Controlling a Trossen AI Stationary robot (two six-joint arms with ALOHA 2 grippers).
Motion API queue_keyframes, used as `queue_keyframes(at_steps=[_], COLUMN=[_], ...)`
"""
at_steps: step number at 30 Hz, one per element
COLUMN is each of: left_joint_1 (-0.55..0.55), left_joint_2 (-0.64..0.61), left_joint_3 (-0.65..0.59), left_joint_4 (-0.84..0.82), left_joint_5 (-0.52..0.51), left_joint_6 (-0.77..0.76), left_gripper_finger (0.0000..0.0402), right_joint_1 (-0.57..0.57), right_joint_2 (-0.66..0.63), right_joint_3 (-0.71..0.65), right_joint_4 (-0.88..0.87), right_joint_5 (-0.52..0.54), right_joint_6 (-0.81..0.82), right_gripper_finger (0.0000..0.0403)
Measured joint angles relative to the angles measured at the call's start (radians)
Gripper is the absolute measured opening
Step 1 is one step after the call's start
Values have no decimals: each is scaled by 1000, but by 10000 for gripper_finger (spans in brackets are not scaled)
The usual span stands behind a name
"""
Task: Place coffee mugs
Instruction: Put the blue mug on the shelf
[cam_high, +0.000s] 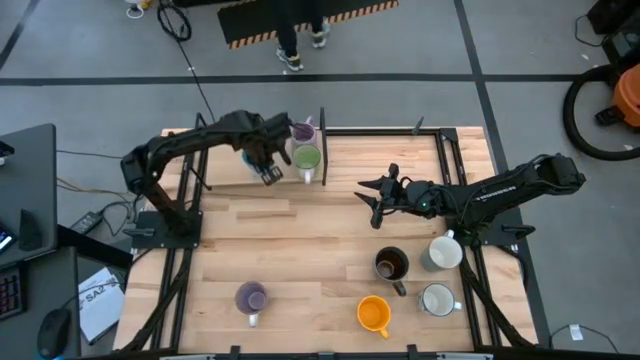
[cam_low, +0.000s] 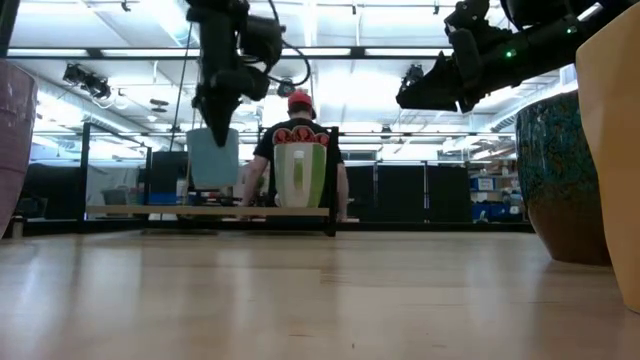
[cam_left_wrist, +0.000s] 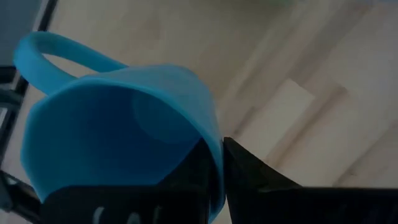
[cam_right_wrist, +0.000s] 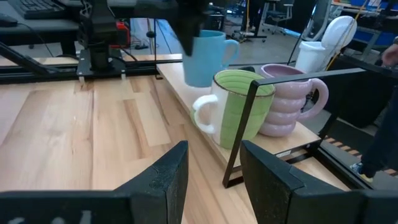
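Two mugs, green mug (cam_high: 306, 157) and lilac mug (cam_high: 302, 132), stand at the bench's (cam_high: 300, 230) far edge. Left gripper (cam_high: 270, 173) pinches the blue mug (cam_right_wrist: 205, 56) above it, beside them. Right gripper (cam_high: 372, 198) hangs open over the middle.

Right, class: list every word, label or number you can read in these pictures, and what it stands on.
No text reads clearly.
White sheet, lower left of the high view: dark print, too small to read.
Person's black shirt: red design, too blurred.
Green mug, blue mug: no lettering shows.
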Motion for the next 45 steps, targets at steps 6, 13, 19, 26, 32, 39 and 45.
queue_keyframes(at_steps=[6, 13, 19, 26, 32, 39, 45], left_joint_1=[57, 99, 132, 147, 155, 161, 160], left_joint_2=[101, 216, 278, 316, 328, 329, 341], left_joint_3=[49, 240, 340, 341, 341, 341, 341], left_joint_4=[11, -45, -54, -48, -22, -12, 15], left_joint_5=[4, -38, -55, -73, -81, -80, -32], left_joint_6=[94, 226, 275, 302, 289, 221, 221], left_gripper_finger=[28, 28, 28, 28, 28, 28, 28], right_joint_1=[0, 3, 4, 4, 4, 4, 4], right_joint_2=[0, 0, 0, 0, 0, 0, 0], right_joint_3=[0, 0, 0, 0, 0, 0, 0], right_joint_4=[22, 17, 5, 4, 5, 9, 13], right_joint_5=[-3, -7, -9, -34, -34, -34, -50], right_joint_6=[-1, 0, 8, 23, 23, 23, 23], right_gripper_finger=[151, 151, 151, 151, 151, 151, 151])
